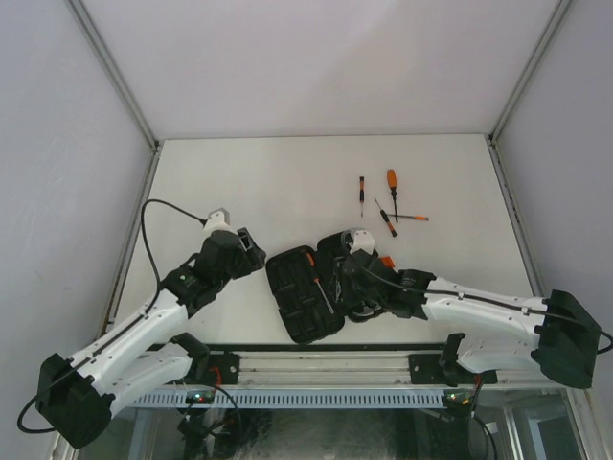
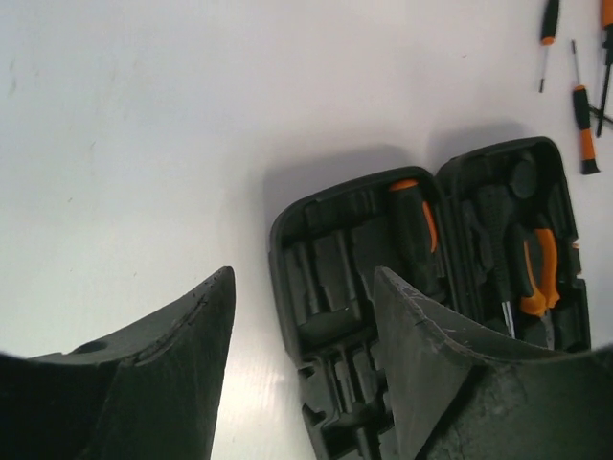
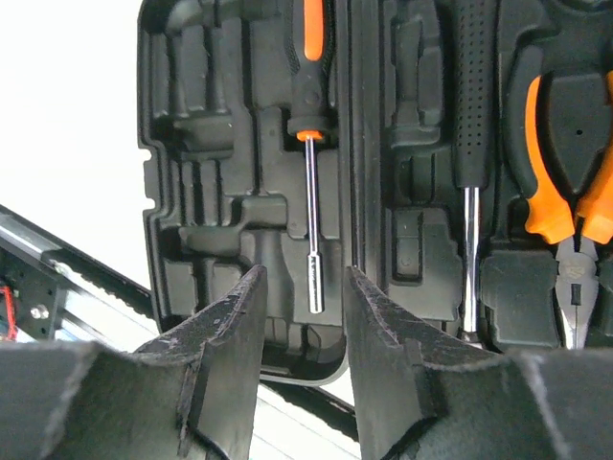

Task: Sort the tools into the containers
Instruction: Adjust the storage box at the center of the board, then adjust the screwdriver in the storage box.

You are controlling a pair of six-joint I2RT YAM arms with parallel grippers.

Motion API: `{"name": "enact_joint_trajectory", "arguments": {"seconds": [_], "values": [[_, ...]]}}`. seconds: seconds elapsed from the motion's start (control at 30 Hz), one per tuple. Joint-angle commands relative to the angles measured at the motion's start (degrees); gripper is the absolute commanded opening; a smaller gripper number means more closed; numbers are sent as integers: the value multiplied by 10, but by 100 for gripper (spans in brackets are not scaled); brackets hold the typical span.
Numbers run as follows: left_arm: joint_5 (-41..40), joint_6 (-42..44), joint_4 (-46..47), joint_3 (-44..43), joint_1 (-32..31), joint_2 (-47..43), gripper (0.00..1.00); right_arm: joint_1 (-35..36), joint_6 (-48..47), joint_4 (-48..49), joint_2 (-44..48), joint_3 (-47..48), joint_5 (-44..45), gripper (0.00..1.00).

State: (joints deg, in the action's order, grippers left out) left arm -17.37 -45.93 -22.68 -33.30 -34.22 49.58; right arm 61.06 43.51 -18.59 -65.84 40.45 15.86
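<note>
Partly done. The open case [image 1: 305,292], lower centre of the overhead view, holds a screwdriver [image 3: 308,57], a black-handled tool [image 3: 469,96] and pliers [image 3: 551,163]. Four loose screwdrivers [image 1: 392,182] lie on the tabletop [image 1: 268,182], upper right. The left end effector [image 2: 303,284] is wide and empty. The right end effector [image 3: 305,278] is narrowly parted and holds nothing.

Black plastic clamshell case [image 1: 283,287] lies open on the white worktop [image 1: 239,182], down at 6 o'clock by the near edge. Left half: one orange-and-black screwdriver [image 3: 308,144] in a slot. Right half: a black-handled, metal-shafted tool [image 3: 467,125], with orange-handled pliers [image 3: 560,192] at its 3 o'clock. Four loose thin screwdrivers [image 1: 392,187] sit at 1 o'clock from the case, some crossing.
</note>
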Motion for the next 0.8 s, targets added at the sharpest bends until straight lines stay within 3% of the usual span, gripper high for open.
{"name": "enact_joint_trajectory", "arguments": {"seconds": [0.0, 0.1, 0.4, 0.77], "values": [[29, 54, 38, -35, 3, 19, 69, -7, -32, 0, -49, 29, -58, 36], [46, 59, 58, -26, 4, 16, 74, -7, -46, -18, -93, 52, -68, 35], [46, 70, 46, -8, 4, -8, 72, 1, -57, -39, -180, 100, -60, 30], [54, 63, 48, 2, 4, 3, 72, 7, -58, -69, -222, 124, -65, 28]]}}
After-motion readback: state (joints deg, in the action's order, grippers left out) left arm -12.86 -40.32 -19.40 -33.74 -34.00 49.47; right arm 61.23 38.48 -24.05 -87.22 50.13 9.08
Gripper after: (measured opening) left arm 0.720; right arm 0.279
